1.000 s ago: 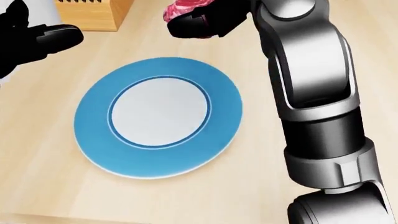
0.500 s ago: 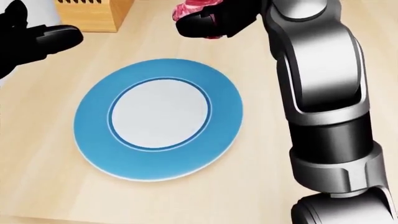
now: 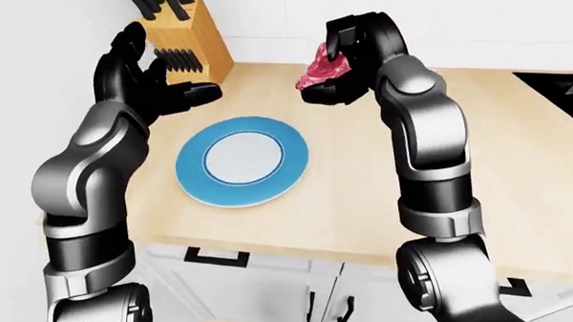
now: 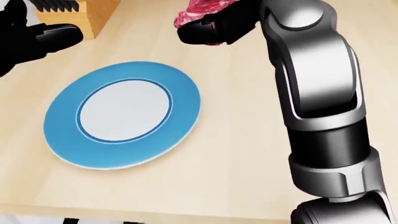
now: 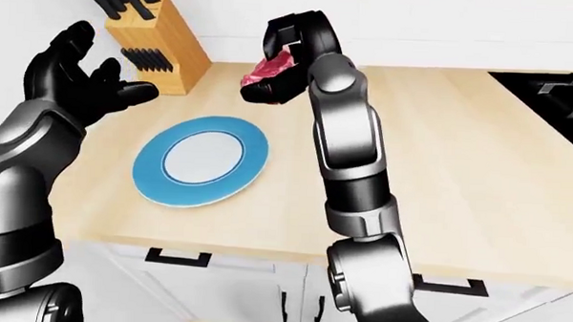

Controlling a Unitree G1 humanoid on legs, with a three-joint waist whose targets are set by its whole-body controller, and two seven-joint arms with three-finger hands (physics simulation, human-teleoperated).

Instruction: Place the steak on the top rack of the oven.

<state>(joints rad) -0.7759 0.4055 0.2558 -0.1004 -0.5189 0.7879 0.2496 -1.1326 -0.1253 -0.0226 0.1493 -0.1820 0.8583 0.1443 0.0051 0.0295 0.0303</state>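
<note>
Steak [image 3: 319, 69] in right hand [image 3: 339, 66] fingers

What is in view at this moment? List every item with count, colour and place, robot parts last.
steak: one, red and pink, held up over the counter, above and right of the plate in the left-eye view.
plate: one, blue rim with white centre, bare, on the counter.
knife block: one, light wood with black handles, top left in the left-eye view.
counter: one, pale wood, across the middle.
cabinets: white with black handles, below the counter.
stove: black, only partly visible at the right edge of the right-eye view.
right hand: black, closed round the steak.
left hand: black, open, empty, raised left of the plate.
</note>
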